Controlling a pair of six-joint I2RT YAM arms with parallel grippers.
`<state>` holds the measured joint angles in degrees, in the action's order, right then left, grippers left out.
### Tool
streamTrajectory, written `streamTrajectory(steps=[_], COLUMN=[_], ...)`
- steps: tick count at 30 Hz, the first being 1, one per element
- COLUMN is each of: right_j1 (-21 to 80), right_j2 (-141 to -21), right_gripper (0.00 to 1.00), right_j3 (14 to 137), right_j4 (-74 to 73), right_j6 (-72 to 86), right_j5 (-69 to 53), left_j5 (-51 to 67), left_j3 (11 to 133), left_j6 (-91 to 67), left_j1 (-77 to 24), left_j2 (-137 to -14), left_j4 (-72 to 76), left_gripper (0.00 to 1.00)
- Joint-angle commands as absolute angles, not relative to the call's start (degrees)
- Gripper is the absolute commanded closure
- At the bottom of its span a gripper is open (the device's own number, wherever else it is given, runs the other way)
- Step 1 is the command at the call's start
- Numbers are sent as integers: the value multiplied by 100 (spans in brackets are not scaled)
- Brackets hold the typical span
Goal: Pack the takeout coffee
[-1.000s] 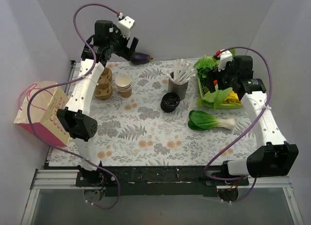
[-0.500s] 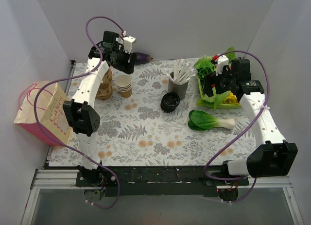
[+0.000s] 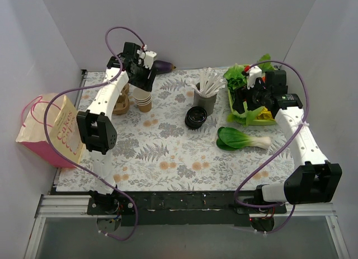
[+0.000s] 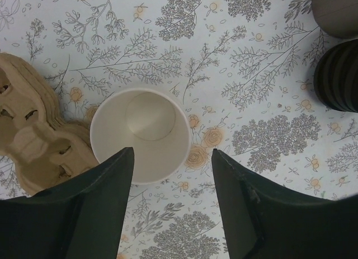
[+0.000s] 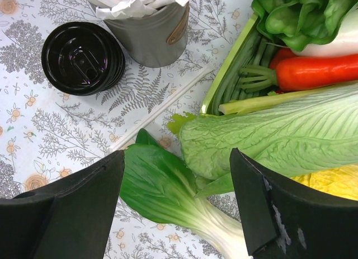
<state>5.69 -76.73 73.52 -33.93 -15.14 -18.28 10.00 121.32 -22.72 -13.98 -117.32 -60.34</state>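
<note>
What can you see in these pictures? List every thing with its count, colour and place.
paper cups: one nested stack, kraft brown, white inside; far left
cup carrier: tan; beside the cups
lids: one stack, black; centre
cup of sticks: one, dark grey, white sticks; behind the lids
bok choy: one, green and white; right of centre
vegetable tray: one, green; far right
aubergine: one, purple; far edge
paper bag: one, tan and pink; off the left edge
left pincer: black, open, over the cups
right pincer: black, open, over the vegetables
</note>
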Motion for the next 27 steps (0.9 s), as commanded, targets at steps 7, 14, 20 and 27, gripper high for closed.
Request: streamTrajectory(steps=[7,14,20,27], right_j1=[563,563,571,563], right_j2=[-7497,-7488,-7444,-7462], right_gripper=[17,17,17,17], right_j3=[7102,7093,7005,6996], right_j4=[-3234,-3234,-3217,-3199], right_j6=[-1476,-1512,-1512,-1529], right_j5=[-1881,-1828,-1793,-1775], left_j5=[1090,949,923,923], left_j3=[11980,12006,11997,12023], left_j6=[-2197,-2215,-2215,-2188], left_j1=[-1468,-1485,-1494,-1503], left_j2=[-11900,-12032,-12032,-12120], left_j4=[-5994,-5959,-5915,-6029], left_gripper=[47,52,59,63])
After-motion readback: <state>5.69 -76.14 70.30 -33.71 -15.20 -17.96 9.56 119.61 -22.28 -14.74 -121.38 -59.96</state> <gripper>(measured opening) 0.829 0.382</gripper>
